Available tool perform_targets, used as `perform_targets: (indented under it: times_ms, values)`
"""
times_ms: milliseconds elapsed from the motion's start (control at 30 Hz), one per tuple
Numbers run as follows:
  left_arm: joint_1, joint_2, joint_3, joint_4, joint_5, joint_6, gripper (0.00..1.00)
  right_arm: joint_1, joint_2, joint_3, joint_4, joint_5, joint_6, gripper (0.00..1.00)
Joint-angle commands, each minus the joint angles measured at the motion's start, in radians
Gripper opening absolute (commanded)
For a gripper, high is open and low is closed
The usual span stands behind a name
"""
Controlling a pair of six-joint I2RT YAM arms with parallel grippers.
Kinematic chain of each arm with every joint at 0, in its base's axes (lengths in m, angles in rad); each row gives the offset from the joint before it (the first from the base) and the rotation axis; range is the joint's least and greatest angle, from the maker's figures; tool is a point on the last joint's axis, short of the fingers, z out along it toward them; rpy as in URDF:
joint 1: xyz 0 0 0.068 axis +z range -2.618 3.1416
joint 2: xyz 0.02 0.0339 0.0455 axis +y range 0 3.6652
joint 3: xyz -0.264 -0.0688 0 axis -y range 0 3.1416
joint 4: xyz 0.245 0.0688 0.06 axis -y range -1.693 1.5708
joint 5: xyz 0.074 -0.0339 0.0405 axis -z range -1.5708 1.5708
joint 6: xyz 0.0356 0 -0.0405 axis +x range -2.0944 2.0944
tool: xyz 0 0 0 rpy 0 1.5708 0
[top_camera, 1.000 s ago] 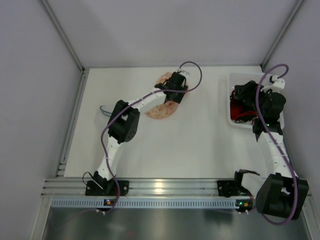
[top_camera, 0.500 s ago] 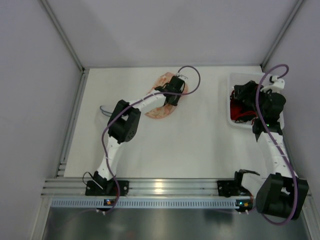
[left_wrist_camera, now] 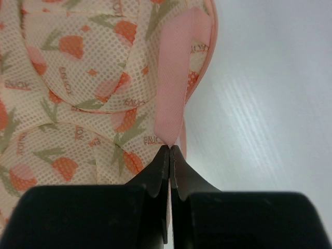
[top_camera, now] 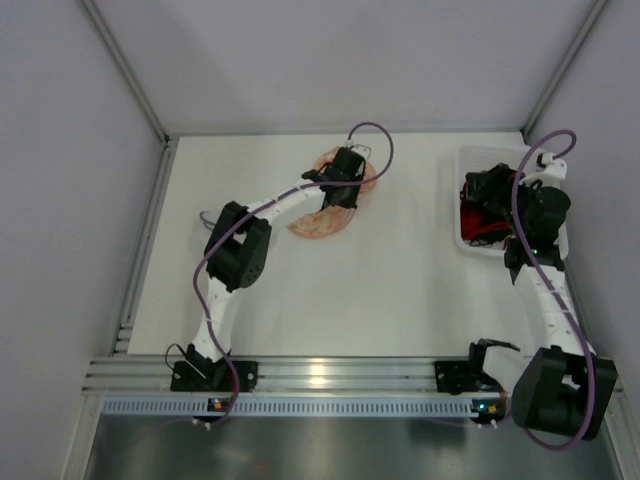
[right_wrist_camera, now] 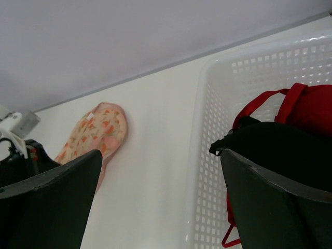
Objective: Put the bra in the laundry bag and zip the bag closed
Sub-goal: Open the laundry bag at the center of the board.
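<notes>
Laundry bag (top_camera: 322, 222), pink mesh with orange tulips, lies flat, well left of the white basket (right_wrist_camera: 207, 171). The left gripper (left_wrist_camera: 170, 151) is closed on its pink edge strip (left_wrist_camera: 174, 88), probably to lift the opening. The right gripper (right_wrist_camera: 161, 155) hangs wide apart over the basket, ready for the red-and-black bra (right_wrist_camera: 306, 106) inside.

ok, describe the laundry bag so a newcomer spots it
White table, far middle. The bag is the flat peach mesh pouch with a tulip print, the left fingers shut on its pink trim; the basket to its right is white plastic.
</notes>
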Motion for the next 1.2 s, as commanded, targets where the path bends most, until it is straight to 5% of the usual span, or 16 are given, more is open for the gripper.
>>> perform_targets:
  times_ms: [0,267,367,467,800,1167]
  values:
    - [-0.012,-0.182,-0.005,0.068,0.099,-0.146,0.0,0.006,-0.025,-0.008,0.038,-0.047,0.021,0.99]
    - [-0.038,-0.372,-0.107,0.135,0.134,-0.316,0.0,0.017,-0.053,-0.013,0.022,-0.069,0.016,0.99]
    - [-0.036,-0.457,-0.159,0.172,0.029,-0.31,0.0,0.022,-0.058,-0.007,0.02,-0.084,0.013,0.99]
    - [-0.032,-0.533,-0.247,0.229,-0.076,-0.252,0.0,0.032,-0.051,-0.011,0.02,-0.093,-0.001,0.99]
    - [0.06,-0.662,-0.662,0.419,-0.025,-0.258,0.0,0.046,0.008,0.024,-0.031,-0.08,-0.053,1.0]
    - [0.114,-0.753,-0.681,0.332,-0.148,-0.177,0.0,0.065,0.031,0.039,-0.067,-0.017,-0.093,0.99]
